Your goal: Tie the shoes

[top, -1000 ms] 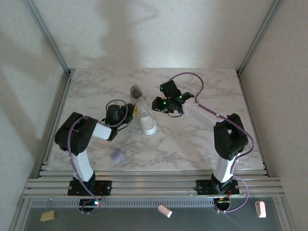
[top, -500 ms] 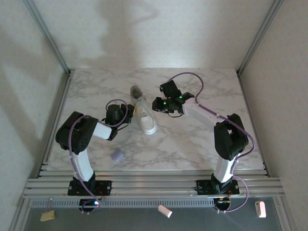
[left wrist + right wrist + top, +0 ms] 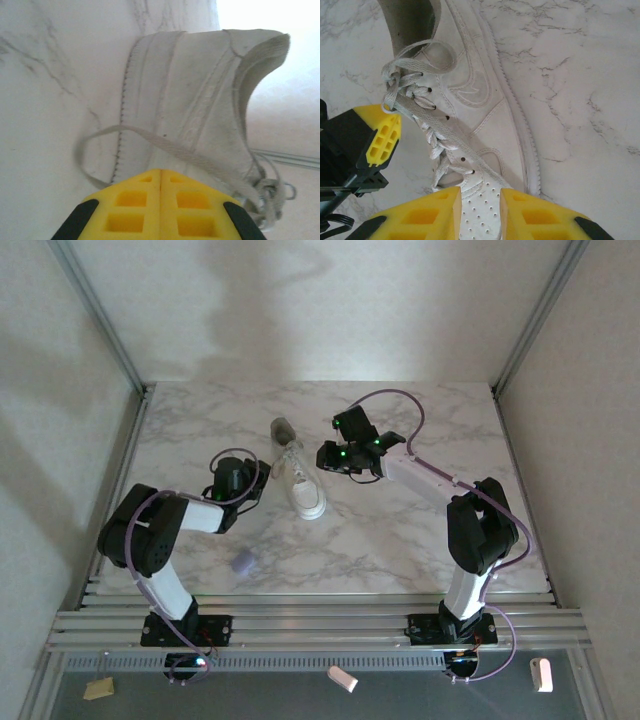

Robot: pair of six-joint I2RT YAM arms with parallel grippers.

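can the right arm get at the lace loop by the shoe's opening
Probably yes: the right gripper hangs over the sneaker's toe, jaws apart, and the lace loop lies bare ahead. The left gripper, shut, sits close beside the laces, so room is tight.

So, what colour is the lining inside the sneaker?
Greyish lining, darker than the white sneaker outside. The right wrist view shows it best.

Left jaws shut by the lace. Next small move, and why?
Probably ease the left gripper a little away from the shoe. Its jaws are shut where the lace meets them, with a slack loop on the table; a short pull should show whether the lace is really pinched. The right gripper, jaws apart near the shoe, can wait.
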